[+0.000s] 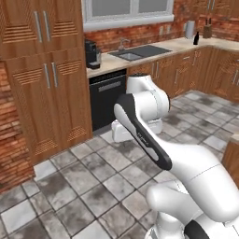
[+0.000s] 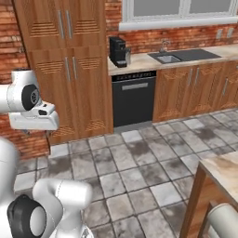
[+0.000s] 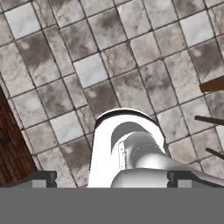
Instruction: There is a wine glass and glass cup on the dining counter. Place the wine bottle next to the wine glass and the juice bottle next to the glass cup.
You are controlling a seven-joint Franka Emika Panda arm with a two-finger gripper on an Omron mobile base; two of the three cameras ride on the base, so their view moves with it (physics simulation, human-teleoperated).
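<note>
facing the kitchen worktop [image 1: 186, 45], we're in the approach step; gripper [image 3: 112, 178] jaws wide apart, empty. dark wine bottle [image 1: 196, 38] on far worktop, dining counter [image 2: 223, 169] corner beside us; next, drive to bottle.

Grey mottled tile floor [image 1: 84, 186] underfoot; far marbled worktop [image 2: 139, 61] (with a sink [image 2: 183, 56] set in) carrying a black coffee machine [image 2: 118, 51].

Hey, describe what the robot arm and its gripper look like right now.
The arm is glossy white with rounded, bulbous segments and a black band along one link; its joints show dark grey to black caps. No cables can be made out, but there is small lettering on the black band. The gripper shows two small dark grey finger tips with lighter grey pads.
</note>
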